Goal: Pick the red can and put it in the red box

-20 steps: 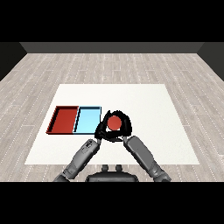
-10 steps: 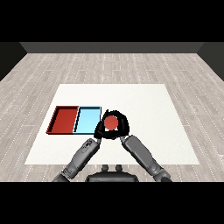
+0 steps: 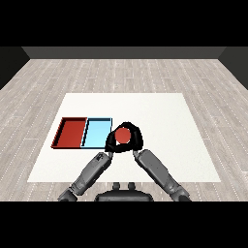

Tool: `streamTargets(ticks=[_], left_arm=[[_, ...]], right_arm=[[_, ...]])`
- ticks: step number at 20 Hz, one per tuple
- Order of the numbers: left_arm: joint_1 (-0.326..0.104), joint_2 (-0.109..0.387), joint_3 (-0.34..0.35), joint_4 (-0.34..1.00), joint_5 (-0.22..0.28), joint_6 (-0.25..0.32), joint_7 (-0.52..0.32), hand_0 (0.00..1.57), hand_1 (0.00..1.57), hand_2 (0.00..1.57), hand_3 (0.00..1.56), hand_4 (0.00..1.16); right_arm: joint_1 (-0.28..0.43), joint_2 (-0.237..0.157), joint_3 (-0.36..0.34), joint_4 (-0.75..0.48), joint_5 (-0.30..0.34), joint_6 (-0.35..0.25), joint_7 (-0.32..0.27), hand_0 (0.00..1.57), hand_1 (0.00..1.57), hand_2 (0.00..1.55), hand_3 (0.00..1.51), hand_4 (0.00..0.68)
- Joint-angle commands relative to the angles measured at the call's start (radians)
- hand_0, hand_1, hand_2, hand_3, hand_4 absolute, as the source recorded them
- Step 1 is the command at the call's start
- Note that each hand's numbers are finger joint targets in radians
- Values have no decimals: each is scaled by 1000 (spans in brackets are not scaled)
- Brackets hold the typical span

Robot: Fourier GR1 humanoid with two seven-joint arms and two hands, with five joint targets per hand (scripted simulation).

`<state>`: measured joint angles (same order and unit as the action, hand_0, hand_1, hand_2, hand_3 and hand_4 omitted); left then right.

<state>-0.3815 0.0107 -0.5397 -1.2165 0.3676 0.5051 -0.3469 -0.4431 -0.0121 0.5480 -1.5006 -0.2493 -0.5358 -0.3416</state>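
On the table: a white surface carrying two trays side by side at its left half, with the hands meeting just right of them.
Hidden: the red can's body, wrapped by black fingers, so only its round top shows.
Hard to make out: the left hand; it is dark against the right hand and I cannot tell how its fingers are set.
Red can: plain red disc from above, no label visible, just right of the light blue tray's near right corner.
Right hand: fingers and thumb curled round the red can.
Red tray: leftmost, dark-rimmed.
Light blue tray: touching the red tray's right side.
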Motion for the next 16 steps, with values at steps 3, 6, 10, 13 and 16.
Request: streamTargets(ticks=[3,6,10,13,16], left_arm=[[-14,-10,-64,-34,3,127,21,1571,1571,1554,1474,1137],[55,-10,-10,-43,-6,56,-85,1571,1571,1564,1482,1137],[6,-10,11,-26,20,61,-130,1571,1571,1571,1513,1147],[2,-10,7,-18,29,62,-141,1571,1571,1571,1513,1147],[27,-10,-31,-1,34,89,-173,1571,1571,1571,1513,1147]], right_arm=[[-9,11,-37,9,-23,46,-8,1483,1483,1442,1392,642],[-6,12,-16,71,-71,41,-69,1493,1493,1439,1388,637],[-12,12,38,96,-24,-20,-6,923,923,935,532,0],[3,12,3,20,50,3,99,0,0,0,0,0],[61,12,43,-17,93,-20,114,0,0,0,0,0]])
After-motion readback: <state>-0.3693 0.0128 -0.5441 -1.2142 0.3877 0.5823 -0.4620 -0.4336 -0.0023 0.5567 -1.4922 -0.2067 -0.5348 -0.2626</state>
